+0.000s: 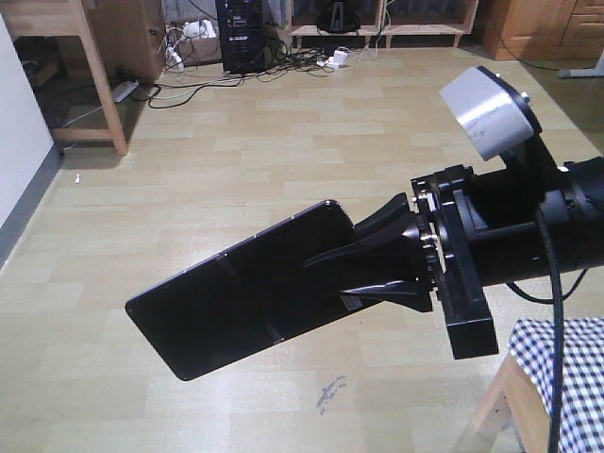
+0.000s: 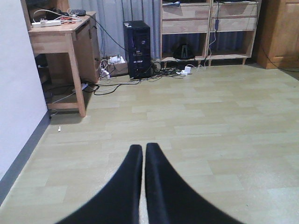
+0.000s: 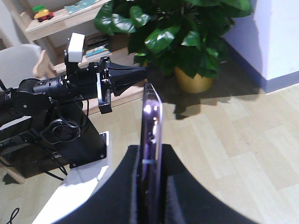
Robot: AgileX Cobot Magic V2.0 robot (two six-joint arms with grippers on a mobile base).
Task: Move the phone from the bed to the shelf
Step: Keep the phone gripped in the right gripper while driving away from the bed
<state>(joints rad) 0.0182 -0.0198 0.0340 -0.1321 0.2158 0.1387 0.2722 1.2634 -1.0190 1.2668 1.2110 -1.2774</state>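
The phone point(image 1: 226, 302) is a thin glossy black slab with a mid crease, held out over the wooden floor. My right gripper point(image 1: 326, 269) is shut on its near end. In the right wrist view the phone point(image 3: 152, 112) stands edge-on, pinkish-purple rim up, clamped in the right gripper point(image 3: 152, 148). My left gripper point(image 2: 143, 145) is shut with nothing in it, hanging above bare floor; it also shows as the left gripper point(image 3: 142, 70) beyond the phone. A corner of the checked bed point(image 1: 566, 368) sits at bottom right. The pale wood shelf point(image 3: 60, 23) is at upper left.
A large potted plant point(image 3: 187, 37) stands behind the phone by a white wall. A wooden desk point(image 2: 60, 32), a black computer tower point(image 2: 138, 46), floor cables point(image 2: 117, 84) and a wooden drawer unit point(image 2: 205, 28) line the far wall. The robot's base point(image 3: 70, 191) lies below.
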